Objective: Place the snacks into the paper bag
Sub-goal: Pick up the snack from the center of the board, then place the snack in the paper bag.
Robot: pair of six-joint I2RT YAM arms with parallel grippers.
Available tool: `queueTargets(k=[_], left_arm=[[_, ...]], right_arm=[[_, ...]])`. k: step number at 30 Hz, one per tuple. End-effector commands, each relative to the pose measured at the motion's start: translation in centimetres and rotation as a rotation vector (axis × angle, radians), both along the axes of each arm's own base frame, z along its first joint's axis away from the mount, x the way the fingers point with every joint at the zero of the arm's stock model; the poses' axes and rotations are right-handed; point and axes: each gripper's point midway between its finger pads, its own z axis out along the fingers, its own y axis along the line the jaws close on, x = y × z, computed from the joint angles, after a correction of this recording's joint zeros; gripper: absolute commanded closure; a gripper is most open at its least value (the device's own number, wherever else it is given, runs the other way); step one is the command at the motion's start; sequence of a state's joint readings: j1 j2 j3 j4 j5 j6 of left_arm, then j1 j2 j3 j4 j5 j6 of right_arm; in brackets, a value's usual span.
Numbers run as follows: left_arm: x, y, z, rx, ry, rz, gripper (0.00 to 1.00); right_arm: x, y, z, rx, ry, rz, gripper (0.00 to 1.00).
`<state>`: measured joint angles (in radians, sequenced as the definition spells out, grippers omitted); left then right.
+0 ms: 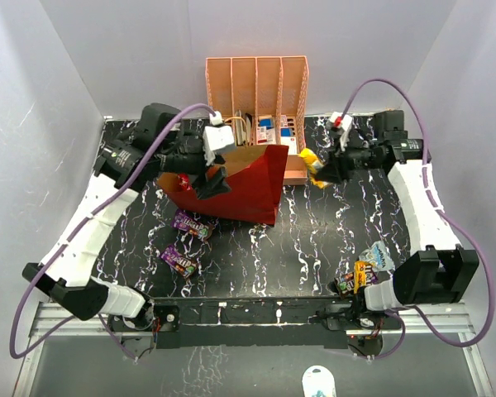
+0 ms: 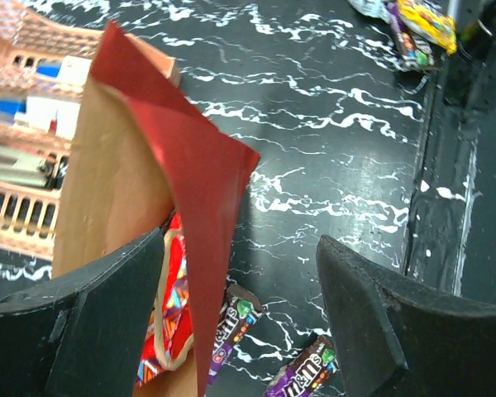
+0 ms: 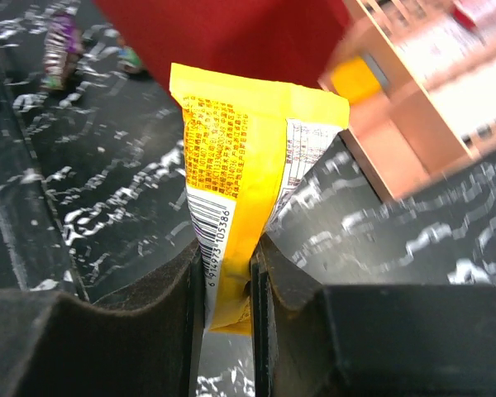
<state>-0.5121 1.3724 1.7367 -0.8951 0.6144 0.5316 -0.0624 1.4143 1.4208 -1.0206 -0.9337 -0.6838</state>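
The dark-red paper bag (image 1: 252, 186) stands upright in the middle of the table, its mouth facing up. My left gripper (image 1: 208, 180) is open at that mouth, its jaws astride the bag's front wall (image 2: 194, 165). The red chip bag (image 2: 167, 306) lies inside. Two purple candy bars (image 1: 193, 223) (image 1: 181, 261) lie on the table in front of the bag. My right gripper (image 1: 324, 172) is shut on a yellow packet (image 3: 240, 157) and holds it above the table, right of the bag. A blue-grey pouch (image 1: 379, 255) and yellow and dark packets (image 1: 357, 277) lie near the right arm's base.
The peach slotted organizer (image 1: 256, 83) with small blue-white boxes stands right behind the bag, close to my right gripper, and shows in the right wrist view (image 3: 422, 107). Grey walls close in the table on three sides.
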Motion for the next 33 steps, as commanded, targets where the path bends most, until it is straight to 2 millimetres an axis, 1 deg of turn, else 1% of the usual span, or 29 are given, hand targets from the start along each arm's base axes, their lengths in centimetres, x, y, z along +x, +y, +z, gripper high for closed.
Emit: queueTargets(k=[1, 3, 6, 9, 13, 16, 18, 19, 20, 26, 33], left_arm=[[-1.9, -1.5, 0.4, 0.043, -0.089, -0.182, 0.27], [-2.0, -2.1, 1.1, 0.038, -0.137, -0.245, 0.26], [-1.7, -3.2, 2.1, 0.019, -0.174, -0.297, 0.25], [-1.9, -4.1, 2.2, 0.002, -0.2, -0.381, 0.23], [-2.5, -5.1, 2.4, -0.033, -0.215, -0.468, 0.19], [-3.5, -5.3, 2.5, -0.057, -0.218, -0.535, 0.17], [-4.2, -5.3, 2.4, -0.073, -0.215, -0.57, 0.18], [-4.4, -5.4, 2.3, -0.078, -0.209, -0.581, 0.19], [-4.5, -5.4, 2.1, -0.081, -0.201, -0.587, 0.22], [-4.8, -5.3, 0.6, -0.059, -0.169, -0.589, 0.44], [-4.9, -4.8, 0.0, -0.029, -0.173, -0.578, 0.59]], right_arm=[[-1.9, 6.0, 6.6, 0.118, -0.155, 0.195, 0.74], [-2.8, 8.5, 7.8, 0.126, -0.191, 0.275, 0.74], [-4.7, 11.8, 8.7, 0.14, -0.208, 0.391, 0.74], [-6.5, 14.2, 9.1, 0.156, -0.205, 0.479, 0.74], [-8.2, 16.5, 9.2, 0.162, -0.191, 0.557, 0.74], [-9.1, 17.5, 9.2, 0.166, -0.182, 0.595, 0.74], [-9.5, 18.0, 9.2, 0.172, -0.174, 0.61, 0.74], [-9.7, 18.2, 9.3, 0.174, -0.173, 0.618, 0.74], [-9.9, 18.4, 9.2, 0.176, -0.169, 0.623, 0.74], [-10.4, 19.0, 9.1, 0.178, -0.164, 0.629, 0.74], [-10.3, 19.0, 8.9, 0.172, -0.157, 0.618, 0.74]])
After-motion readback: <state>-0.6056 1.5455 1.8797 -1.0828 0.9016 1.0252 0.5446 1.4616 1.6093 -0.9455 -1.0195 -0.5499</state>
